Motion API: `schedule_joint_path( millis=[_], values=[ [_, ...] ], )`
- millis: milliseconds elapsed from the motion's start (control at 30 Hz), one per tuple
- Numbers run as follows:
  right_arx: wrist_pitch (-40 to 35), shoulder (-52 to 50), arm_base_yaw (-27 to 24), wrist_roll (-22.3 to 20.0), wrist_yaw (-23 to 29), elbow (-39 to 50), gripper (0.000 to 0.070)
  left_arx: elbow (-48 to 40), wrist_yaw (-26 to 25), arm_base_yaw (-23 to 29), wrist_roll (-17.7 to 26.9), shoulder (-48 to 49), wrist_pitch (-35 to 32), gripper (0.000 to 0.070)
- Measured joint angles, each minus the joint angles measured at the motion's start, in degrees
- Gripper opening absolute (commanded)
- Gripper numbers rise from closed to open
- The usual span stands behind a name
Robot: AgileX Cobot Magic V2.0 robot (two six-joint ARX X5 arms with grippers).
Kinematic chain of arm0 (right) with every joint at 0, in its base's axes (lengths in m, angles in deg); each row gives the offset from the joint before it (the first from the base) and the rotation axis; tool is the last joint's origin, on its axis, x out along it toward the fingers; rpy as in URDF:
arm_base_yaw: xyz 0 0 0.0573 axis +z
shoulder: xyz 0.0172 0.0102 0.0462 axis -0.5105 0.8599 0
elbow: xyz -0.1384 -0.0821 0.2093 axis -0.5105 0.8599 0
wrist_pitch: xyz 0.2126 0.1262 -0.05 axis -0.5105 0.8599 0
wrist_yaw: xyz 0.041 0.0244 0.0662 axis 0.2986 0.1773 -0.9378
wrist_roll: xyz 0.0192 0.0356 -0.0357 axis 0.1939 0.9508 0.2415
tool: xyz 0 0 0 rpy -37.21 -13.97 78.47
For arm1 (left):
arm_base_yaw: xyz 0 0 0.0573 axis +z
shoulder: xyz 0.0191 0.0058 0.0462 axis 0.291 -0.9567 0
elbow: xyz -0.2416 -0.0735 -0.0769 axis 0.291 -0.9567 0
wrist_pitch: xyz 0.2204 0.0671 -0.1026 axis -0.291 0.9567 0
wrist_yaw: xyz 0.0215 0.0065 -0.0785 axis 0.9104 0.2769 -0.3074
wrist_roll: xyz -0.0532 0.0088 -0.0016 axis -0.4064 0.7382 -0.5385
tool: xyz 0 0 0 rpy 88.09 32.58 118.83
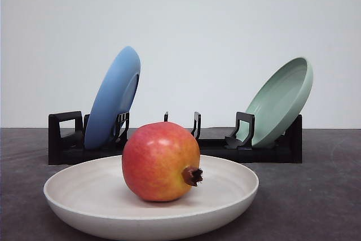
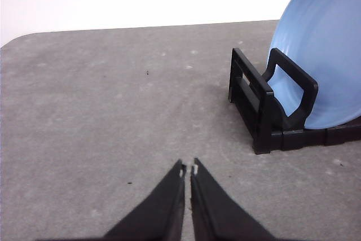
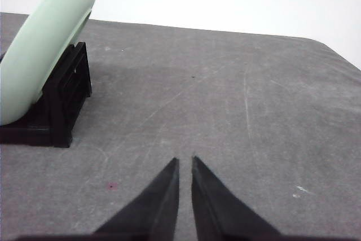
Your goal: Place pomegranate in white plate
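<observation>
White plate [image 1: 73, 196] holds red-yellow pomegranate [image 1: 159, 162], dark calyx facing right.

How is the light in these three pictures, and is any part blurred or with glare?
Front view: soft even light, pomegranate sharp, a faint shadow under it on the white plate. Left wrist view: the left claw is dark, slightly soft; the wall is overexposed. Right wrist view: the right claw is blurred, no glare on the table.
</observation>
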Motion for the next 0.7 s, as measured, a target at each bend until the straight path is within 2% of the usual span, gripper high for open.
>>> schedule_joint_path(
  millis=[700],
  values=[
    [0.00, 0.00, 0.00, 0.00, -0.02, 0.00, 0.0038, 0.00, 0.00, 0.00, 0.00, 0.00, 0.00, 0.0000]
  ],
)
